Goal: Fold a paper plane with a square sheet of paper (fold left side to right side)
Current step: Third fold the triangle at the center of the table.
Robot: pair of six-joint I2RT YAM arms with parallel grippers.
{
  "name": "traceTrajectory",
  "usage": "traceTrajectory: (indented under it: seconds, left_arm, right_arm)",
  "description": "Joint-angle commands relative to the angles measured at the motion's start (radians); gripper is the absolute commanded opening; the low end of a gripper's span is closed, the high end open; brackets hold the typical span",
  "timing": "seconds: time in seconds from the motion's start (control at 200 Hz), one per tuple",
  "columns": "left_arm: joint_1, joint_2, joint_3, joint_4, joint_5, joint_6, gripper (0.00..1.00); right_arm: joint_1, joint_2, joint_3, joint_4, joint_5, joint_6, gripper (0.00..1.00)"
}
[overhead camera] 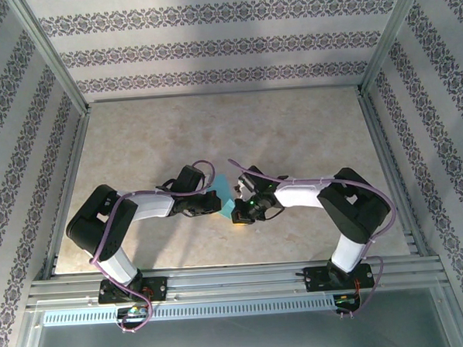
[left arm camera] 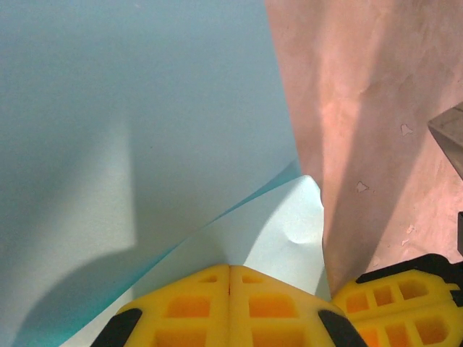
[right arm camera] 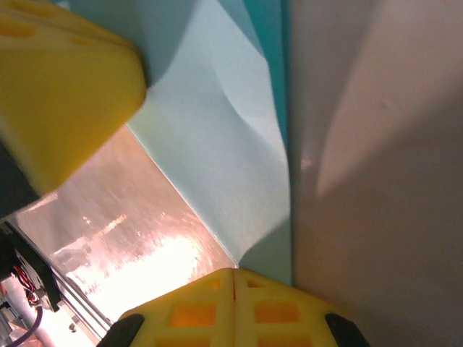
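Floral-striped wallpaper walls (overhead camera: pixel 209 46) around a mottled beige table (overhead camera: pixel 291 131), left pincer (overhead camera: pixel 215 206) just left of frame centre, fingers together nipping the cyan square sheet of paper (overhead camera: pixel 226 195), sheet lying on the table between the two, right pincer (overhead camera: pixel 238 213) likewise pressed together on its edge

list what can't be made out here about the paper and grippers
Top external: the fold state of the square sheet of paper, small and half covered by the left gripper and right gripper.
Left wrist: the sheet's full outline, cut off by the top and left edges.
Right wrist: the left gripper's yellow finger, blurred and cut by the edge.
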Motion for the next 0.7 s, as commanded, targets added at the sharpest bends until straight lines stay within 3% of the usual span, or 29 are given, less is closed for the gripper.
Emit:
traceTrajectory:
  seconds: [0.0, 0.435, 0.605, 0.7]
  left_arm:
    - [-0.002, 0.046, -0.006, -0.091, -0.091, 0.035, 0.0]
    - [-0.001, 0.077, 0.059, -0.114, -0.08, 0.068, 0.01]
    - [0.0, 0.072, 0.116, -0.136, -0.076, 0.084, 0.02]
    - [0.002, 0.051, 0.146, -0.136, -0.051, 0.079, 0.09]
  right_arm:
    - [-0.016, -0.015, -0.061, -0.154, 0.046, 0.003, 0.0]
    - [-0.104, -0.137, -0.055, -0.219, 0.051, -0.105, 0.0]
    - [-0.161, -0.187, -0.025, -0.204, 0.084, -0.211, 0.26]
    - [-0.181, -0.193, -0.003, -0.165, 0.107, -0.27, 0.34]
